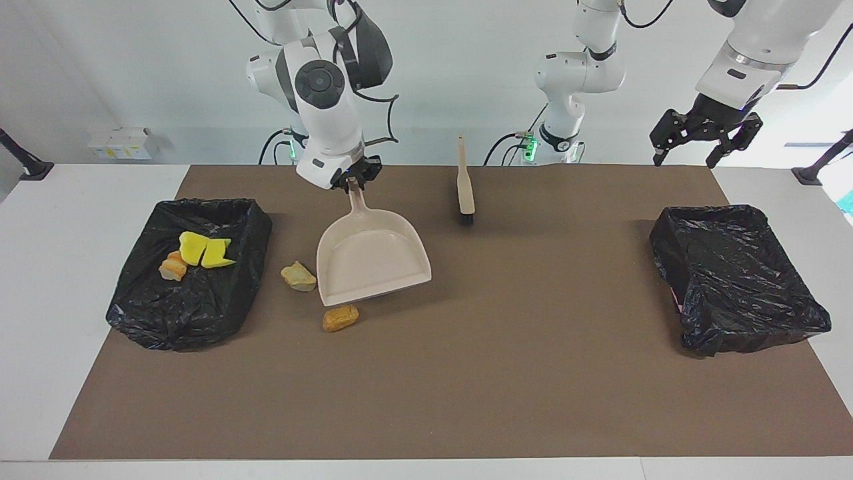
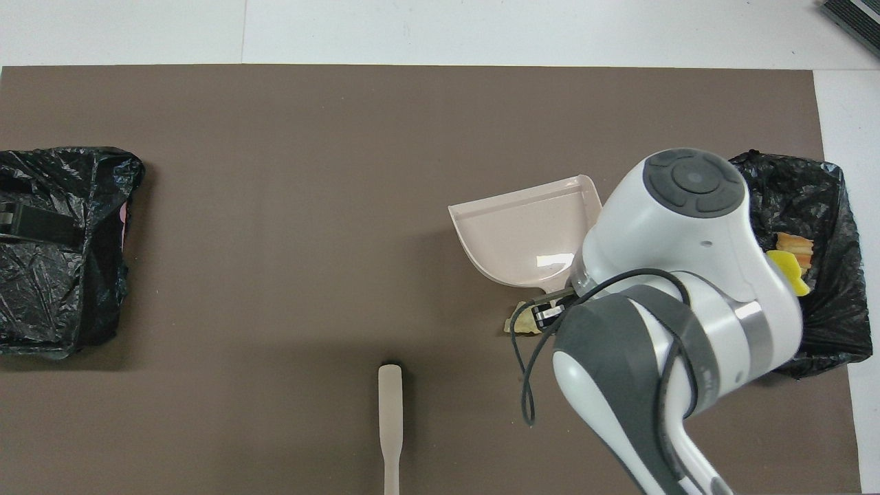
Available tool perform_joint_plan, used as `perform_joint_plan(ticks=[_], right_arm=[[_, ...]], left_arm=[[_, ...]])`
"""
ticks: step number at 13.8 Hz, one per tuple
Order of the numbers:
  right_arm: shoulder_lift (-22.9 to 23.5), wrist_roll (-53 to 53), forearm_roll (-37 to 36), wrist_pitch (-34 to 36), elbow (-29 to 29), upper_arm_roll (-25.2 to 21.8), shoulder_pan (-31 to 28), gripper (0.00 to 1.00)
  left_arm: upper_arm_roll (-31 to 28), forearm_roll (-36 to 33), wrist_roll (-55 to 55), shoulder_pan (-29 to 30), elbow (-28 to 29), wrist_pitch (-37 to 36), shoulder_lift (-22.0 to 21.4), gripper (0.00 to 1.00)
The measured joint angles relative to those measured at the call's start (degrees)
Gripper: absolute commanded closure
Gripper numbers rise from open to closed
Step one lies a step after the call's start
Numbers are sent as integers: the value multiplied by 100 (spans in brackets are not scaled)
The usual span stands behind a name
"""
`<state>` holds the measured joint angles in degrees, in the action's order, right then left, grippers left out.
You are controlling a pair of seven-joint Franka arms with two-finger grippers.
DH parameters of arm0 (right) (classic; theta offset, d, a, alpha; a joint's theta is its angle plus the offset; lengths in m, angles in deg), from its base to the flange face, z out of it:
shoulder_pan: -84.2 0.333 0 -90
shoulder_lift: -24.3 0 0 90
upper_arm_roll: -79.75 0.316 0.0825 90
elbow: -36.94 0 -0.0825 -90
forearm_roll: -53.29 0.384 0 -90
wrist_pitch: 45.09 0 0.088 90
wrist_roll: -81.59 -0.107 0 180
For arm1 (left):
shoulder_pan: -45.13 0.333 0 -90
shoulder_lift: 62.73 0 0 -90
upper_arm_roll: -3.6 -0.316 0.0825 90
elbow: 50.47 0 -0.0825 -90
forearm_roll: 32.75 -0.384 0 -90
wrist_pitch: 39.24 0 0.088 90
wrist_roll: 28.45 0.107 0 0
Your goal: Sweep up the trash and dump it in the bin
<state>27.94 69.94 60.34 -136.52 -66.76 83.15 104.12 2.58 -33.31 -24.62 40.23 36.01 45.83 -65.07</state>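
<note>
My right gripper [image 1: 353,181] is shut on the handle of the beige dustpan [image 1: 370,257], which hangs tilted just above the mat with its mouth pointing away from the robots. Beside the pan lie a tan lump [image 1: 298,277] and an orange lump [image 1: 340,317] of trash. The black-lined bin [image 1: 220,213] at the right arm's end holds two yellow sponge pieces [image 1: 193,248] and an orange bread lump [image 1: 172,269]. In the overhead view my right arm covers the handle of the dustpan [image 2: 522,234], and one pale lump [image 2: 517,324] peeks out by the right gripper [image 2: 550,313].
The beige brush [image 1: 464,183] lies on the mat near the robots, bristles pointing away from them; its handle [image 2: 390,419] shows from above. A second black-lined bin [image 1: 740,277] sits at the left arm's end. My left gripper [image 1: 700,137] waits open, high over that end of the table.
</note>
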Motion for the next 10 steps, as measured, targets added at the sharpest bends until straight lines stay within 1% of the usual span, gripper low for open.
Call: perform_joint_plan(ticks=[3,6,8,10], right_arm=[[310,-856,284,-398,135,7,418,100],[859,-1698,302,-895,481,10,884,100],[1403,-2138,301,-1264,844,6,1126,100],[2105,-2463,301,-1552,1398,-2,1357,100]], left_arm=[[2,0,0,0,1,-15,-3,0],[1,0,9,0,20,-25,-15,0],[-5,0,9,0,20,-36,-18,0],[-6,0,9,0,20,-41,-22,0]])
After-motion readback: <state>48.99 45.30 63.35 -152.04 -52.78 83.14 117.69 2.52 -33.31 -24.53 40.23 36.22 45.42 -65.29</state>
